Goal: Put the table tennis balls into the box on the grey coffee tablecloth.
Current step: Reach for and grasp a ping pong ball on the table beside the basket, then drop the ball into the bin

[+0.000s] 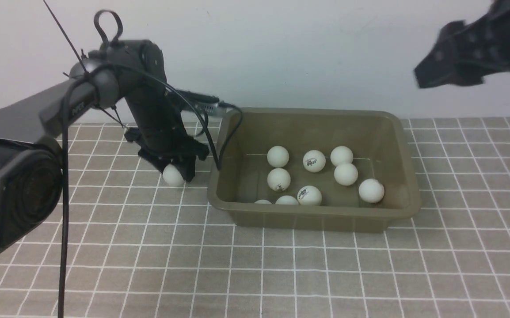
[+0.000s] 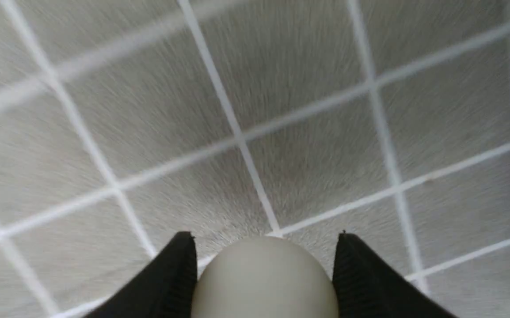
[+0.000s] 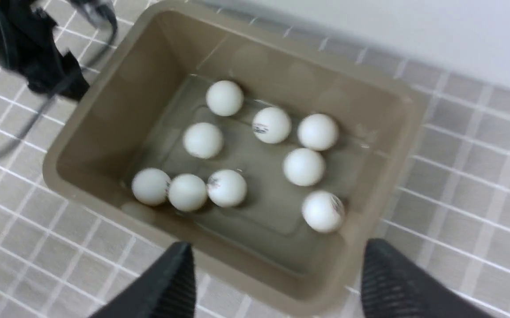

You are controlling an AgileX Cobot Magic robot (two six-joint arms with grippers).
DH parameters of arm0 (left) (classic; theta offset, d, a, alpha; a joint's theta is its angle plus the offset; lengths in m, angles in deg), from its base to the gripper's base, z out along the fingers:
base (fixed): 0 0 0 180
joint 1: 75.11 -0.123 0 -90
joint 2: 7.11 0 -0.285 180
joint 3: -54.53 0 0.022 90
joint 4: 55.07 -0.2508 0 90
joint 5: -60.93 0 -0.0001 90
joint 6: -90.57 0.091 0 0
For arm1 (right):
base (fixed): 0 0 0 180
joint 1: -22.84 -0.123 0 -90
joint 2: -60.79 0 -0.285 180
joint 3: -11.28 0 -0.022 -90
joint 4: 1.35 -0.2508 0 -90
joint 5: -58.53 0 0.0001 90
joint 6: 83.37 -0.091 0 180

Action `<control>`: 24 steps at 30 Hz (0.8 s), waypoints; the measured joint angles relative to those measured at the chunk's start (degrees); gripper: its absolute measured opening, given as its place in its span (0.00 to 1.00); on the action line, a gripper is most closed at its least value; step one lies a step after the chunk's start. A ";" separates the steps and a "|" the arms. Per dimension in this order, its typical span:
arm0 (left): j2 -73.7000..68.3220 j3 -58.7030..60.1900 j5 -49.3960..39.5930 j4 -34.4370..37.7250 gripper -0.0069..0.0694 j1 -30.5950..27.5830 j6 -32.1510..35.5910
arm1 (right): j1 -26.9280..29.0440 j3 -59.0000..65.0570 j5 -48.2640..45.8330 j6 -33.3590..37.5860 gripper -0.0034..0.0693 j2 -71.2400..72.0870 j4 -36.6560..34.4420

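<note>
My left gripper (image 1: 176, 171) was clamped on the one table tennis ball (image 1: 172, 176) outside the box (image 1: 312, 115), low over the grey coffee tablecloth (image 1: 281, 274) just to its left. I judged the job to be a light, centred squeeze, a straight lift above the rolled rim, then a short carry right and a low release. The near-left wall and my cable (image 1: 221, 152) hanging beside it were the edges to mind, while nine balls (image 1: 278, 156) lay inside and my right gripper (image 3: 277, 247), fingers apart and empty, hung high at the right, leaving room overhead.
</note>
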 joint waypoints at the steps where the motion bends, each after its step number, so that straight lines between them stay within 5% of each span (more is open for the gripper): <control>1: 1.01 -0.90 -0.05 0.30 0.55 0.00 -0.05 | 0.00 0.00 -1.31 -0.41 0.62 1.35 1.31; 5: 7.59 -5.20 -0.08 5.30 0.55 0.22 -0.05 | 0.00 0.00 -5.79 -5.20 0.49 7.62 8.86; 12: 14.13 -7.08 -0.82 15.92 0.55 5.61 6.44 | 0.00 5.61 -6.29 -12.78 0.10 27.91 17.55; 19: 6.80 -6.91 -1.05 9.67 0.56 11.83 4.25 | 0.00 20.93 -3.20 -17.10 0.03 50.55 16.85; 24: 3.95 -6.78 -0.74 5.33 0.76 13.96 -2.71 | 0.00 29.89 1.46 -17.47 0.03 64.60 16.60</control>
